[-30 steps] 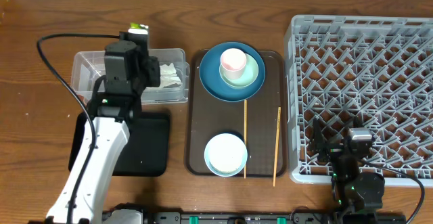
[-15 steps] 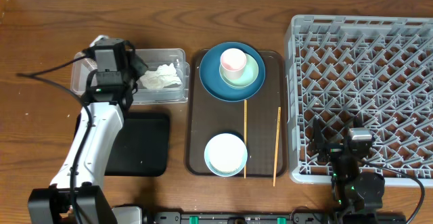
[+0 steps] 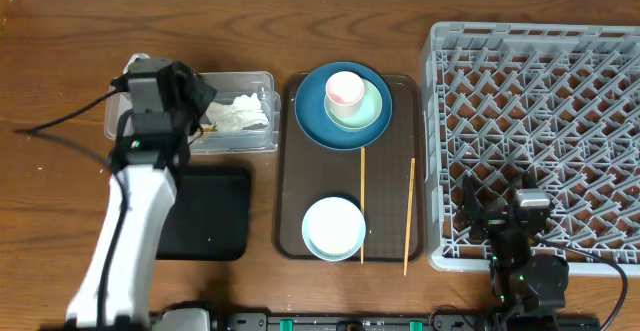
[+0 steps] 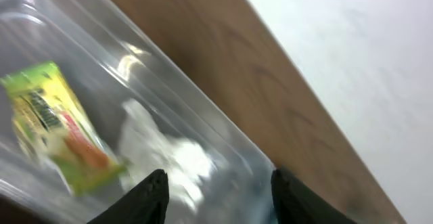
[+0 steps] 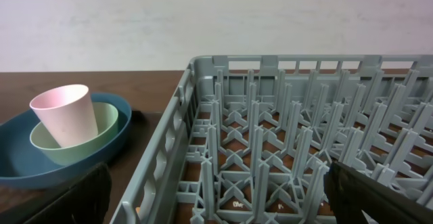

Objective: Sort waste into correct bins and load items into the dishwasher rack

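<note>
My left gripper (image 3: 197,111) (image 4: 220,200) hangs open over the clear tub (image 3: 262,75) (image 4: 203,109), nothing between its jaws. The yellow-green snack wrapper (image 4: 57,129) lies in the tub beside the crumpled white tissue (image 3: 240,113) (image 4: 166,160). The dark blue plate (image 3: 312,121) (image 5: 27,173) carries the pale green bowl (image 3: 368,113) (image 5: 101,132) with the pink cup (image 3: 345,89) (image 5: 66,112) in it. A pale blue-white bowl (image 3: 333,228) and two chopsticks (image 3: 362,201) (image 3: 408,216) lie nearby. My right gripper (image 3: 505,203) (image 5: 220,200) stands open at the front left corner of the grey rack (image 3: 540,111) (image 5: 284,122).
The plate, bowls and chopsticks rest on a brown serving tray (image 3: 290,171). A shallow black tray (image 3: 215,216) sits in front of the tub, partly under my left arm. A black cable (image 3: 60,126) trails left of that arm.
My left gripper swung left and down over the tub and opened. The snack wrapper it held now lies in the tub. The right arm has not moved.
</note>
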`<state>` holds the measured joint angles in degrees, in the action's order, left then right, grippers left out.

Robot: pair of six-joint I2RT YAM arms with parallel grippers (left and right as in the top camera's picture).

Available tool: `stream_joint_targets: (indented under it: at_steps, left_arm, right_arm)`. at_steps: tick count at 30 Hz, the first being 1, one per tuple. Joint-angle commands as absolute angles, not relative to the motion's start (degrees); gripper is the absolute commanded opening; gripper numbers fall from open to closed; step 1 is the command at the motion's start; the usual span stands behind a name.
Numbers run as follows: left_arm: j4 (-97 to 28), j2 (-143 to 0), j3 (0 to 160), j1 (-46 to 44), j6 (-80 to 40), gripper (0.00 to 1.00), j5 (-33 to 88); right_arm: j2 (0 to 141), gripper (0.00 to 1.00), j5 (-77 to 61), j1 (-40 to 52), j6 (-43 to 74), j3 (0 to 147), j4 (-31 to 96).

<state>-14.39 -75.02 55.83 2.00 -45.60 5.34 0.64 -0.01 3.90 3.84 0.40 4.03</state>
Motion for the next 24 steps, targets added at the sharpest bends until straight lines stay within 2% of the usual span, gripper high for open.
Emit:
stream_joint_targets:
  at_steps: [1, 4, 6, 7, 13, 18, 24]
  left_arm:
    - [-20.5, -67.5, 56.8, -1.1, -43.0, 0.52, 16.4]
    - [-30.4, -62.2, 56.8, -6.3, -40.0, 0.50, 21.3]
    - [-36.8, -59.8, 56.8, -10.8, -38.0, 0.39, 21.4]
    - [-39.5, -59.0, 56.8, -12.9, -37.5, 0.38, 21.3]
    - [-52.7, -59.0, 56.0, -27.6, -37.5, 0.38, 15.6]
    - [-56.0, -61.5, 55.3, -37.6, -37.5, 0.40, 6.5]
    - [-56.6, -67.4, 55.2, -44.0, -37.5, 0.41, 2.3]
  right_arm:
    - [0.3, 0.99, 0.0, 4.4, 3.6, 0.3, 4.3]
    - [0.3, 0.99, 0.0, 4.4, 3.6, 0.3, 4.3]
    - [0.3, 0.99, 0.0, 4.4, 3.6, 0.3, 4.3]
    - [0.3, 0.99, 0.0, 4.4, 3.6, 0.3, 4.3]
    - [0.3, 0.99, 0.0, 4.4, 3.6, 0.3, 4.3]
    - [0.3, 0.99, 0.0, 4.4, 3.6, 0.3, 4.3]
    - [0.3, 0.99, 0.0, 4.4, 3.6, 0.3, 4.3]
